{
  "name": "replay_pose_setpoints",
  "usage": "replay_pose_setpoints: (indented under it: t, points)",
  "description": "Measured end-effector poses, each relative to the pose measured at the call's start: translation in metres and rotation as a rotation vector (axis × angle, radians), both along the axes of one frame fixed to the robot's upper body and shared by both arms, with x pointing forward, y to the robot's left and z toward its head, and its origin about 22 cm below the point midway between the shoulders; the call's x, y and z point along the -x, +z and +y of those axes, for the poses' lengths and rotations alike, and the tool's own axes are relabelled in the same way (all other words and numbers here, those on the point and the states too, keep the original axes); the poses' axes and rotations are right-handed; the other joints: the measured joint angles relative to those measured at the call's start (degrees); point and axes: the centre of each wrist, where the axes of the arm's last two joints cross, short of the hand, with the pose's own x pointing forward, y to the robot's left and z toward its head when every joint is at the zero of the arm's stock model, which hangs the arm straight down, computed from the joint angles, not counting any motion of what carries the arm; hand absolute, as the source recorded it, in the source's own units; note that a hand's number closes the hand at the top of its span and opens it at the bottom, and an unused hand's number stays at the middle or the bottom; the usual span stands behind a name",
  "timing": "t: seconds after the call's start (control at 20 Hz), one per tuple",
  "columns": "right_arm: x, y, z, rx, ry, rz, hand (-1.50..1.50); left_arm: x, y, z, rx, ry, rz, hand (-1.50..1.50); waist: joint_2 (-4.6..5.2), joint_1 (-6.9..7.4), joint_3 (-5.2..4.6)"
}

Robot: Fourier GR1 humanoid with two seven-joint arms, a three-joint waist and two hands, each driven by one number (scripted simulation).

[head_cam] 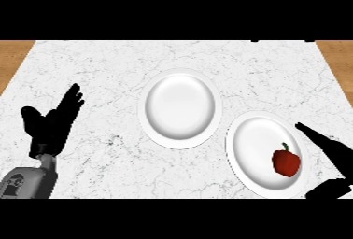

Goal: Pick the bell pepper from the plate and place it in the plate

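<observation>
Right hand (329, 147) first: it comes in at the lower right corner of my head view, fingers stretched straight along the outer rim of the right plate (254, 140), thumb spread wide below them. It is released and grasps nothing. Whether a finger touches the rim I cannot tell from this angle. The pepper (286, 162), red with a green stem, lies on the right half of that plate, just beside the gap between fingers and thumb and apart from both as far as I can see.

Left hand (52, 122) rests at the left edge over the counter (103, 60), fingers up and relaxed, well apart from both plates.

The empty plate (179, 107) sits mid-counter, up and left of the right plate. Their rims are very near, but they do not touch.

My reading of progress: nothing of the task is done. The pepper is not picked or lifted, and the target plate has nothing on it. I judge the right hand to be in the approach, lined up to close on the pepper. All of it is left: curl round the pepper, lift it off, carry it across to the empty plate, set it down, let go.
</observation>
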Motion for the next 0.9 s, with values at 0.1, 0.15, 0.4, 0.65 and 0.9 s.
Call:
replay_pose_setpoints:
  t: [0.1, 0.15, 0.4, 0.65, 0.9]
  points:
    - [-0.006, 0.000, 0.004, 0.011, 0.000, 0.019, -1.50, 0.003, -0.006, -0.003, -0.004, 0.001, -0.001, 0.00, 0.00, 0.01, 0.01]
    - [-0.007, -0.003, 0.002, 0.012, -0.001, 0.021, -1.50, 0.004, -0.006, -0.002, -0.001, -0.001, 0.002, 0.00, 0.00, 0.00, 0.00]
    - [-0.014, -0.009, 0.022, 0.047, -0.005, 0.045, -1.50, 0.002, -0.004, -0.009, 0.001, 0.003, 0.000, 0.00, 0.00, -0.05, 0.00]
    - [-0.024, -0.020, 0.024, 0.069, -0.007, 0.053, -1.50, -0.003, -0.004, -0.009, -0.003, 0.005, -0.001, 0.00, 0.02, -0.02, 0.01]
    - [-0.027, -0.027, 0.021, 0.104, 0.018, 0.086, -1.50, 0.003, -0.001, -0.006, -0.003, 0.002, -0.003, 0.00, -0.03, 0.04, -0.05]
